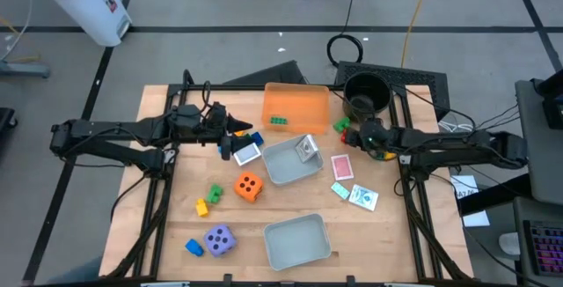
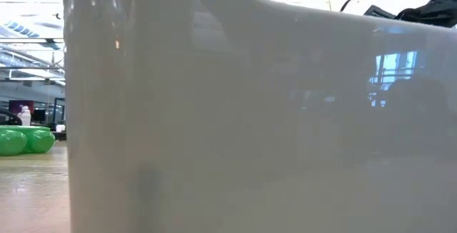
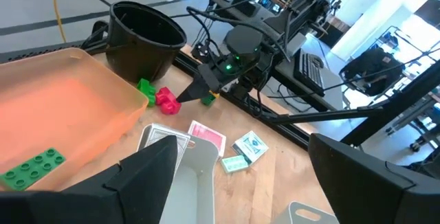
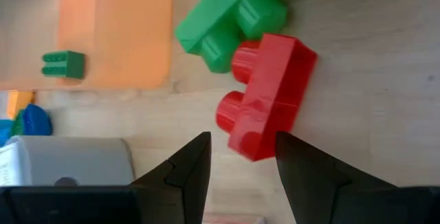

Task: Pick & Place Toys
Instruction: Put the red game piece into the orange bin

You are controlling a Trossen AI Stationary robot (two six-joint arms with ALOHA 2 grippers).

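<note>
beside the black pot (image 1: pixel 367 94), right pincer (image 4: pixel 242 157) gapes over red brick (image 4: pixel 267 96); left pincer (image 1: pixel 245 131) released.

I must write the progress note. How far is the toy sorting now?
Done: one green brick lies in the orange tray and a card in the grey tray.

In hand: the right gripper, open, is at the red brick; the left gripper is open beside the orange tray.

Left: orange die, purple die, other bricks and cards.
</note>
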